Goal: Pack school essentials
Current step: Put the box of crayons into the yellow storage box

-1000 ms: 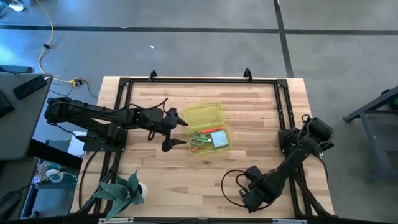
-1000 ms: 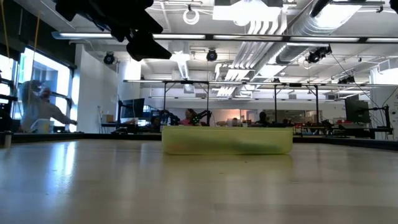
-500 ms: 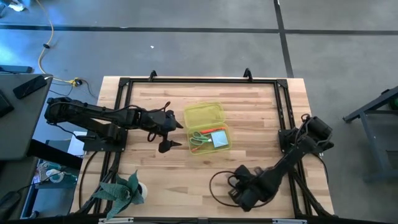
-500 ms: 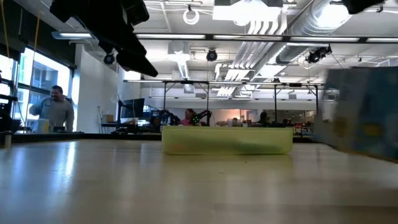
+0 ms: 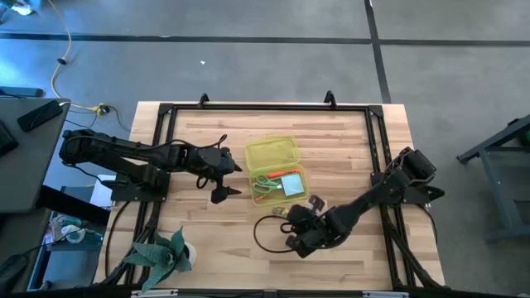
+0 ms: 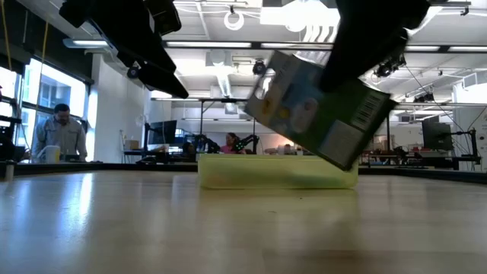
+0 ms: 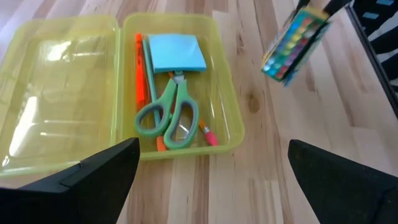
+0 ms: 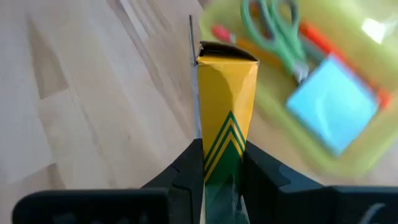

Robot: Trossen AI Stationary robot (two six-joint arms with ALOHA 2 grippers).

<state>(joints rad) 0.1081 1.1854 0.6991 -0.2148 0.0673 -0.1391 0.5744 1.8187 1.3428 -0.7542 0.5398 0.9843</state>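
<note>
Between your right gripper's (image 8: 217, 168) fingers sits the crayon box (image 8: 225, 106), clamped and carried tilted above the table (image 5: 207, 240), just beside the open yellow case (image 5: 281, 178). Scissors (image 7: 166, 112), note pad (image 7: 177, 53) and marker (image 7: 139, 68) lie inside that case. Your left gripper (image 5: 232, 178) hovers wide open on the case's other side.

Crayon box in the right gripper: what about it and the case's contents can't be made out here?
- Crayon box: right wrist view shows one narrow edge between the right gripper fingers; printing blurred in the low view.
- Yellow case: low view shows only its wall, contents hidden.
- Scissors, note pad, marker: small but visible in the high view.
- Left gripper: open, idle.
</note>
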